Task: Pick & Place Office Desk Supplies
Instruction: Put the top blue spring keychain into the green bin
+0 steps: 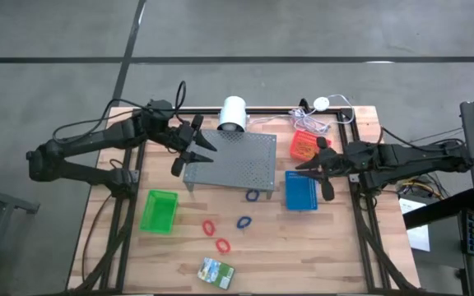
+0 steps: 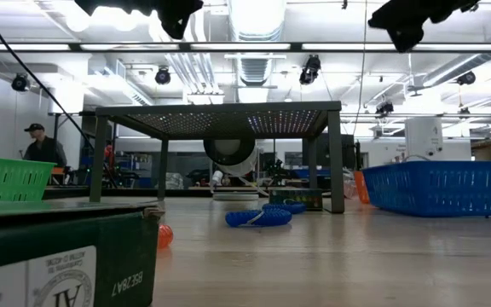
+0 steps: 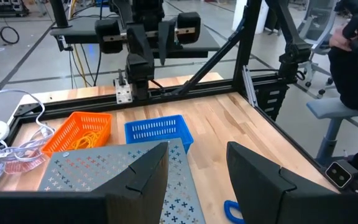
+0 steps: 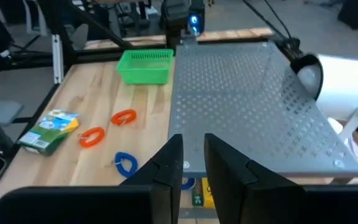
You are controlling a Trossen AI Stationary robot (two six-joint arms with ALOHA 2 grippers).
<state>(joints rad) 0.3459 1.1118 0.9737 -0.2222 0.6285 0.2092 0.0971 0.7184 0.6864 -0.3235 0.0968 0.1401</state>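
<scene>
Hovering at the left end of the grey perforated stand [image 1: 230, 158], centre of the high view, with fingers spread and nothing between them: the left hand [image 1: 194, 150]. Hanging right of the stand, between the orange basket [image 1: 304, 146] and the blue basket [image 1: 300, 191], with fingers drawn close, a narrow gap remaining and nothing gripped: the right hand [image 1: 322, 171]. Lying on the wooden surface [image 1: 336, 247] in the lower middle of the high view: 2 red bands [image 1: 209, 226] [image 1: 222, 244], near each other, and 1 blue band [image 1: 243, 222] just right of them. Sitting at the front edge of the stand, partly under it: another blue band [image 1: 253, 196]. Resting near the bottom edge, below the red bands: the green-and-yellow crayon box [image 1: 216, 270], tilted. Standing at lower left, well apart from the stand: the green basket [image 1: 159, 210]. Showing inside the orange basket in the left wrist view: thin orange rubber bands [image 3: 87, 137]. Lying on its side behind the stand, at top centre: a white lamp [image 1: 233, 113]. Standing in the room at far left of the low view: a person [image 2: 40, 145].
</scene>
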